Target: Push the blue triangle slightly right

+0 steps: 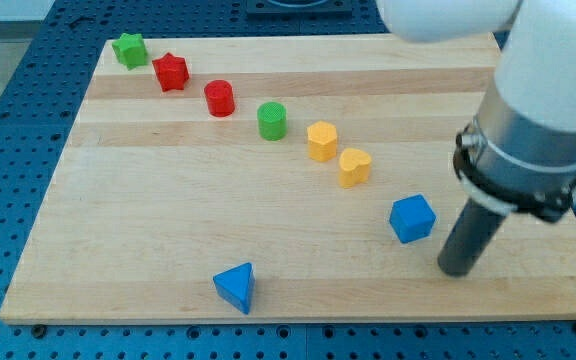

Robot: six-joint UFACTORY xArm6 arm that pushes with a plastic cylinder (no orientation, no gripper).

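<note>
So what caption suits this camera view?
My tip rests right of the blue cube, far from the blue triangle.

Arm at the view's right

My tip (457, 269) rested on the tabletop (148, 240), just right of the blue cube (412, 218), rod near upright.

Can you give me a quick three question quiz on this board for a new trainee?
1. True or false: my tip touches the blue triangle.
2. Which block lies nearest my tip? A) green cylinder B) blue cube C) red star
3. Fill in: the two yellow blocks sit between the green cylinder and the blue ____.

Key: 1 false, the tip is far to the view's right of it. 2 B. 3 cube.
</note>
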